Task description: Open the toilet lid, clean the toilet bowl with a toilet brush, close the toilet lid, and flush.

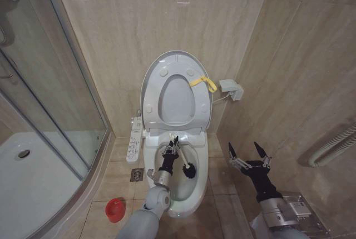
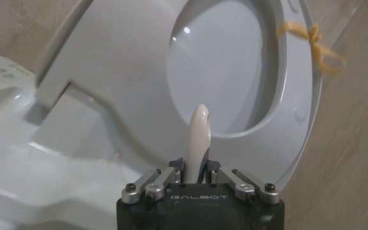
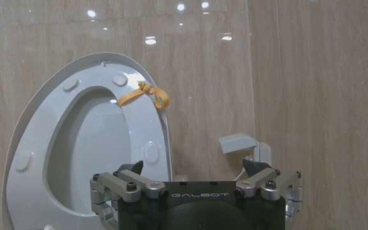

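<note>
We see the left gripper point(image 1: 173, 145) clamped on the brush point(image 2: 199, 139) over the bowl point(image 1: 196, 180); at 3 o'clock, the right gripper point(image 1: 248, 151) hangs wide; lid point(image 1: 153, 78) up.

Glass-walled shower enclosure with white tray point(image 1: 33, 167) cut off by the head view's left edge. Small red round holder point(image 1: 115, 210) on the floor too small to read in detail. Thin white stick handle of the toilet brush point(image 2: 198, 139) blurred, upper part held between black left gripper point(image 2: 197, 179) fingers.

A tiled bathroom: toilet bowl point(image 1: 192, 186), glass shower enclosure point(image 1: 50, 111), floor drain point(image 1: 137, 175).
</note>
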{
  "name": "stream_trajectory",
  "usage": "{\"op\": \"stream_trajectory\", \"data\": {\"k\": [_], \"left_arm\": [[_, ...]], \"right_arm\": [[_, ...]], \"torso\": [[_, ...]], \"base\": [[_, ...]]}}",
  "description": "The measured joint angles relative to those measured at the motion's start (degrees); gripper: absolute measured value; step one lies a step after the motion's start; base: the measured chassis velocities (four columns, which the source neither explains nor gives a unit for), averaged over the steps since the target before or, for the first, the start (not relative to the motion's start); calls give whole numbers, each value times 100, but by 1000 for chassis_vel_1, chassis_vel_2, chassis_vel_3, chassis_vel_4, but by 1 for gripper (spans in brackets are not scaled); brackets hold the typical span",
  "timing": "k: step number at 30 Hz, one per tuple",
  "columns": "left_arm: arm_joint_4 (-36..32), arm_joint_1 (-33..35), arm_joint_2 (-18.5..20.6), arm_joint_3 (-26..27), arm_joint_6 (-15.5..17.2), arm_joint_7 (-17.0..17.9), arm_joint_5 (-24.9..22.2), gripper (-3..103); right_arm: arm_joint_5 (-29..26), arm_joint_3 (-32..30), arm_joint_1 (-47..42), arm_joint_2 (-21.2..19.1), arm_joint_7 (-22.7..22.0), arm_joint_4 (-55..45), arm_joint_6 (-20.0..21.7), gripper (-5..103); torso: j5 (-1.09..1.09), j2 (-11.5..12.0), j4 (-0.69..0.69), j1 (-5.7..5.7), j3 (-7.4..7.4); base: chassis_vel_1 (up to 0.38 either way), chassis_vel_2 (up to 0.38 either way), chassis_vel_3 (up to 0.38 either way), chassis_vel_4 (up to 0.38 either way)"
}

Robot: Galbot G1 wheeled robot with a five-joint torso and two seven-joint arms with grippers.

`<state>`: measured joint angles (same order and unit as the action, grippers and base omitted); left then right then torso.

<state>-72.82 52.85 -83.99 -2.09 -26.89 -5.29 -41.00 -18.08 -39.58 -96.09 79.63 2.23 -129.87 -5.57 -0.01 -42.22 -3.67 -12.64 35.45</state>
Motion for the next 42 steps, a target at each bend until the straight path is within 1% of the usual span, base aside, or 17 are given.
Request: {"op": "stream_trajectory", "data": {"k": [3,7,12,15,17,19,21,22,25,27,28,30,31,32,36,40,42], "left_arm": [[172,40,62,84,-101,-72,287,20],[238,35,95,131,-158,-78,458,20],[131,-25,14,97,-146,-64,316,20],[22,-76,-103,49,-144,-75,39,20],[35,-82,-122,50,-154,-92,41,20],[237,-83,-113,103,-268,-186,295,20],[281,-73,-85,114,-293,-201,367,20],[335,-35,-13,145,-327,-210,479,20],[251,66,117,210,-363,-101,640,20],[-42,185,227,227,-366,47,715,20],[-395,275,332,223,-326,164,734,20],[-888,386,487,195,-293,268,844,20],[-888,386,487,195,-293,268,844,20],[-1102,439,557,191,-289,285,930,20],[-1758,693,887,268,-335,208,1403,20],[-1927,870,1054,398,-400,114,1636,20],[-2037,1144,1252,608,-509,-16,1860,20]], "right_arm": [[0,0,0,0,0,0,0,100],[0,0,0,0,0,0,0,100],[0,0,0,0,0,0,0,100],[0,0,0,0,0,0,0,100],[0,0,0,0,0,0,0,100],[0,0,0,0,0,0,0,100],[0,0,0,0,0,0,0,100],[0,0,0,0,0,0,0,100],[0,0,0,0,0,0,0,100],[0,0,0,0,0,0,0,100],[0,0,0,0,0,0,0,100],[0,0,0,0,0,0,0,100],[0,0,0,0,0,0,0,100],[0,0,0,0,0,0,0,100],[0,0,0,0,0,0,0,100],[0,0,0,0,0,0,0,100],[0,0,0,0,0,0,0,100]], "torso": [[0,0,1,0,0],[0,0,1,0,0],[0,0,0,0,0],[1,0,0,0,0],[0,0,0,0,0],[0,0,0,0,0],[-1,0,-1,0,0],[0,0,1,0,0],[-1,0,1,0,0],[-1,0,1,0,0],[-1,0,0,0,0],[0,0,0,0,-1],[0,0,0,0,-1],[-1,0,0,0,-1],[0,0,0,0,-1],[0,0,0,0,-1],[-1,0,2,0,-1]], "base": [[0,0,0,0],[0,0,0,0],[0,0,0,0],[0,0,0,0],[0,0,0,0],[0,0,0,0],[0,0,0,0],[0,0,0,0],[0,0,0,0],[0,0,0,0],[0,0,0,0],[0,0,0,0],[0,0,0,0],[0,0,0,0],[0,0,0,0],[0,0,0,0],[0,0,0,0]]}}
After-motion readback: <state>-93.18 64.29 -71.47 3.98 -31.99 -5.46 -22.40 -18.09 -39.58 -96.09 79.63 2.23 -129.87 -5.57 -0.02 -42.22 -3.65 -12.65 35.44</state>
